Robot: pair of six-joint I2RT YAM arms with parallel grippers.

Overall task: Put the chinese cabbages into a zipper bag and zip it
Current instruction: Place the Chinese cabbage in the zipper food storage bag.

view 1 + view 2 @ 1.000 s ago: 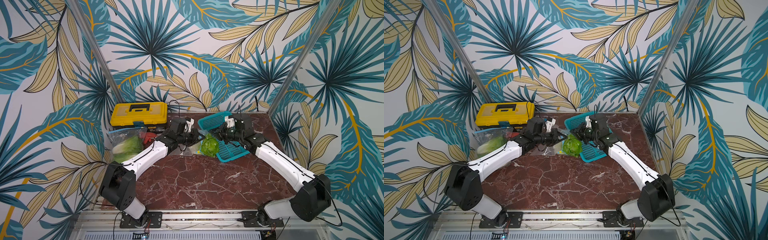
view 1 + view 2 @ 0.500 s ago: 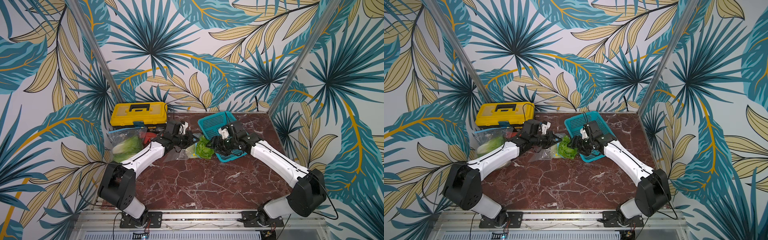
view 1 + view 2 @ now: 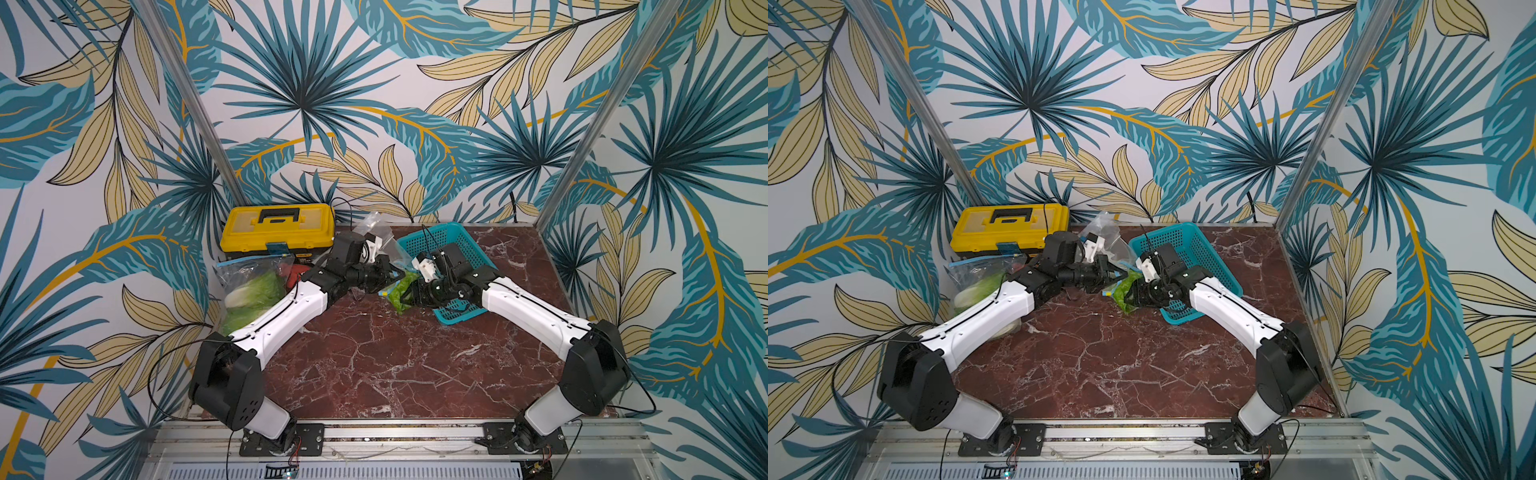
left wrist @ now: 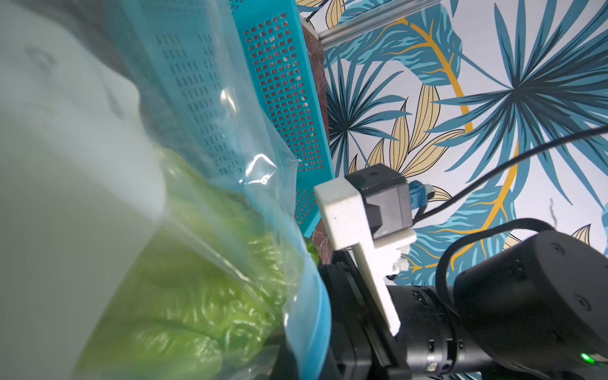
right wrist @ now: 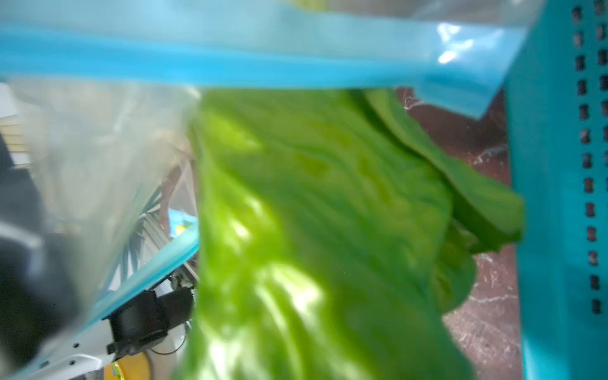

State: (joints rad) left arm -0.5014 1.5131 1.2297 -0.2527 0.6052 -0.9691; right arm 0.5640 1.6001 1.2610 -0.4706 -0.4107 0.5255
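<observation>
A clear zipper bag point(image 3: 376, 237) with a blue zip strip point(image 5: 230, 65) stands lifted between the arms. My left gripper point(image 3: 384, 279) is shut on its rim, beside the strip point(image 4: 312, 329). One chinese cabbage point(image 3: 398, 296) lies in the bag's mouth, its green leaves point(image 5: 312, 214) sticking out onto the table. The cabbage point(image 4: 197, 312) shows through the plastic in the left wrist view. My right gripper point(image 3: 409, 293) is closed on the leafy end, and the leaves hide its jaws in the right wrist view. Both top views show the cabbage point(image 3: 1125, 293) between the two grippers.
A teal basket point(image 3: 465, 249) sits right behind the right gripper, its wall point(image 5: 559, 197) close to the leaves. A yellow toolbox point(image 3: 277, 226) stands at the back left. In front of it lies another zipped bag point(image 3: 253, 286) with cabbage inside, under the left arm.
The right gripper has come left from over the basket, opened, and closed again on the cabbage. The cabbage has moved a little left, into the bag's mouth. The left gripper stays shut on the bag.
</observation>
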